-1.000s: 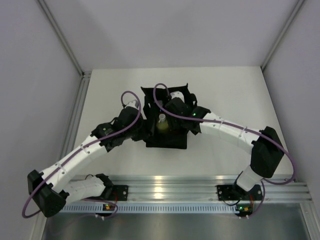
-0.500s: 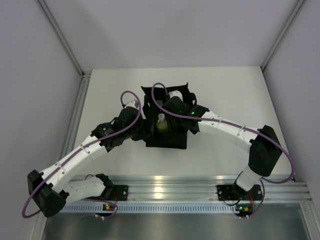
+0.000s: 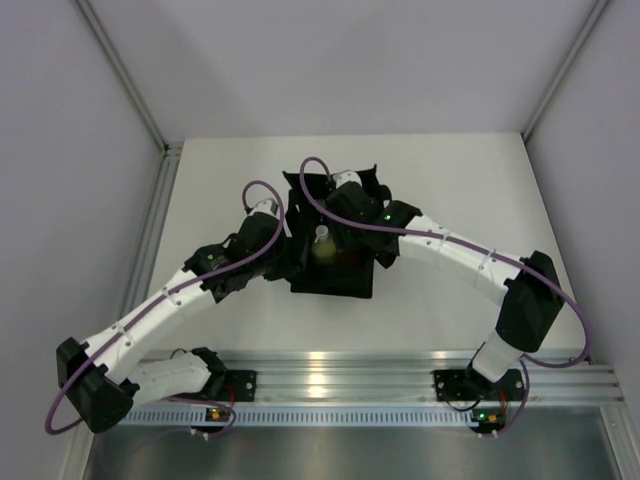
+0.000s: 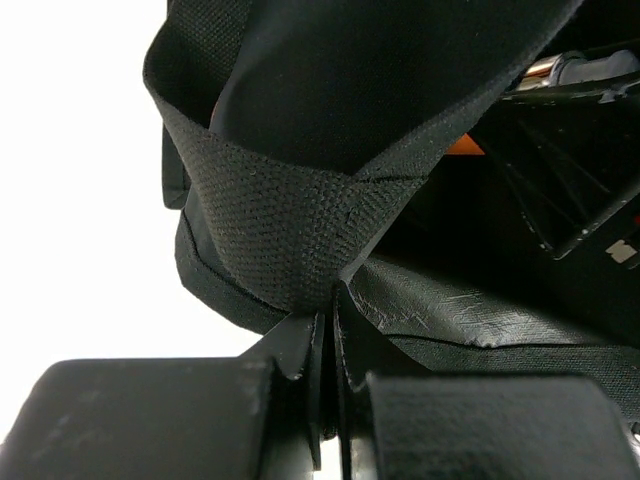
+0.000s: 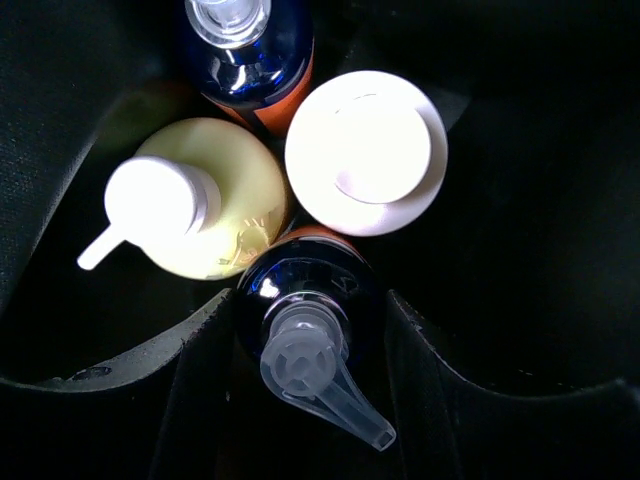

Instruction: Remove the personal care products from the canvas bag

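I see left gripper (image 4: 325, 300) clenched on rim fabric of canvas bag (image 4: 290, 220), jaws pressed together, no gap. Right gripper (image 5: 308, 312) down inside bag, half open, fingers (image 5: 205, 345) flanking nearer orange bottle (image 5: 300, 275) (contact unclear to me). All 4 bottles upright in bag, packed close: yellow-green bottle (image 5: 225, 215), beige cylinder (image 5: 365, 150), 2nd orange bottle (image 5: 250, 50). Bag rests mid-table (image 3: 450, 170).

The top view looks down from behind the arm bases (image 3: 222, 384) over the whole worktop (image 3: 450, 180). Both wrist views crowd the canvas bag (image 3: 332, 280): left against its edge, right straight down inside.
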